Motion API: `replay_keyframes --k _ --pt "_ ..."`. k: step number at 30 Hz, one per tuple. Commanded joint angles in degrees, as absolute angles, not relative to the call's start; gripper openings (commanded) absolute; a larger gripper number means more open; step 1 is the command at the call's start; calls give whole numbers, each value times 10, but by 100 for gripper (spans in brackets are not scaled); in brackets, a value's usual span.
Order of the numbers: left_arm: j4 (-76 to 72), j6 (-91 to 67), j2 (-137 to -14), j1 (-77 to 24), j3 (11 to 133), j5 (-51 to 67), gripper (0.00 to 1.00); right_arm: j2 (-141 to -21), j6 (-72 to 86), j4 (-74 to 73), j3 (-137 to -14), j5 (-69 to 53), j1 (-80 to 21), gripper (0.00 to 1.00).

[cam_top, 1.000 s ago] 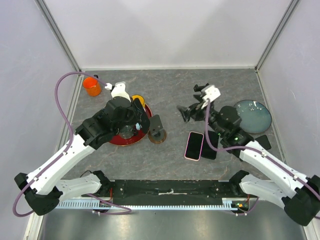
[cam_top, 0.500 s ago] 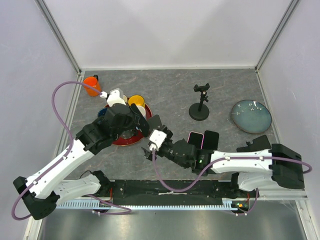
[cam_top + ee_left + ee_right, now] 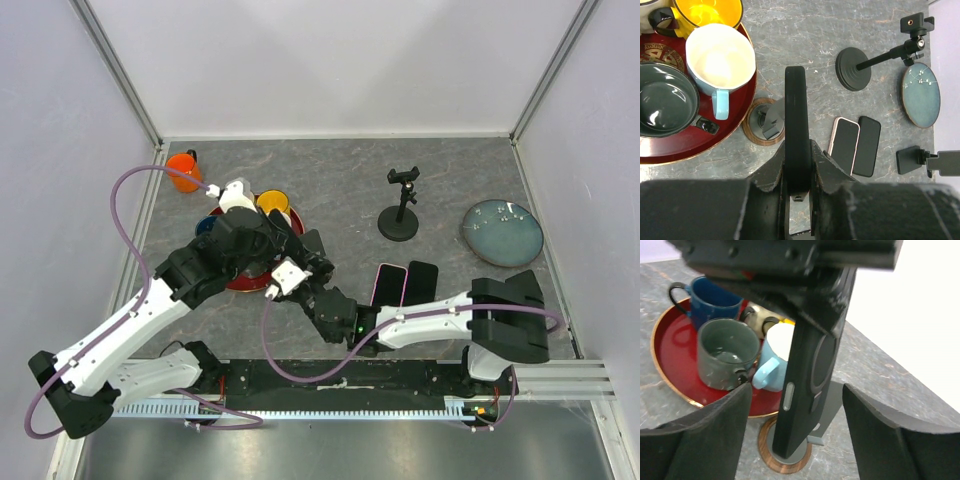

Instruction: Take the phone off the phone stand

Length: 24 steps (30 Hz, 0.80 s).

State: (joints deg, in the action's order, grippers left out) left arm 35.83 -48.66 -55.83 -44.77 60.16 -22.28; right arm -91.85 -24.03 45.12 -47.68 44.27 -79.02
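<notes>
A black phone [image 3: 796,115] stands edge-on, gripped between the fingers of my left gripper [image 3: 797,150], which is shut on it. The phone stand [image 3: 765,127] has a round wood-rimmed base and a grey upright, and sits just beside the red tray. In the right wrist view the phone [image 3: 812,370] leans steeply with its lower end at the stand's base [image 3: 790,460], the grey upright behind it. I cannot tell whether they touch. My right gripper [image 3: 796,390] is wide open, one finger [image 3: 705,430] on each side of phone and stand. From above, the left gripper [image 3: 290,240] and right gripper [image 3: 312,272] crowd together over the stand.
The red tray [image 3: 240,282] holds grey [image 3: 662,100], light blue [image 3: 720,60], yellow [image 3: 705,10] and dark blue [image 3: 715,302] mugs. An orange cup [image 3: 183,170] stands back left. Two phones [image 3: 388,285] [image 3: 420,284] lie flat. A black tripod mount [image 3: 400,215] and a blue plate [image 3: 503,232] are further right.
My right arm has swung from the back right across the table to the stand, ending well above the table with open jaws around the phone. The left gripper has stayed on the phone.
</notes>
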Motion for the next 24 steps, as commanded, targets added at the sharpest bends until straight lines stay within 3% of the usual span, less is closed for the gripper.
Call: replay_keyframes --k 1,3,5,8,9,10,11,12,15,18,21,24 --pt "304 -516 -555 -450 600 -216 2 -963 -296 547 -520 531 -796 76" --pt "301 -515 -554 -450 600 -214 2 -976 -315 555 -530 542 -798 70" --pt "301 -512 -552 -450 600 -214 2 -985 -330 570 -533 553 -802 54" --pt "297 -506 -548 -450 600 -211 4 -988 -338 572 -534 566 -808 23" --pt "295 -505 -546 -450 600 -210 10 -986 -338 572 -533 569 -809 6" --pt "287 -502 -545 -450 599 -212 15 -979 -334 568 -532 571 -810 0" --pt "281 -498 -543 -450 599 -214 23 -975 -325 561 -527 576 -811 0" --pt "276 -495 -542 -450 598 -215 41 -968 -301 547 -526 575 -812 0" --pt "261 -472 -535 -450 603 -232 71 -920 -235 464 -514 570 -811 0" --pt "225 -415 -525 -450 611 -248 87 -872 -160 371 -504 556 -811 0" --pt "159 -327 -496 -450 603 -260 96 -823 -100 284 -488 529 -809 0" --pt "116 -247 -466 -450 599 -262 98 -770 -20 203 -468 503 -802 0"
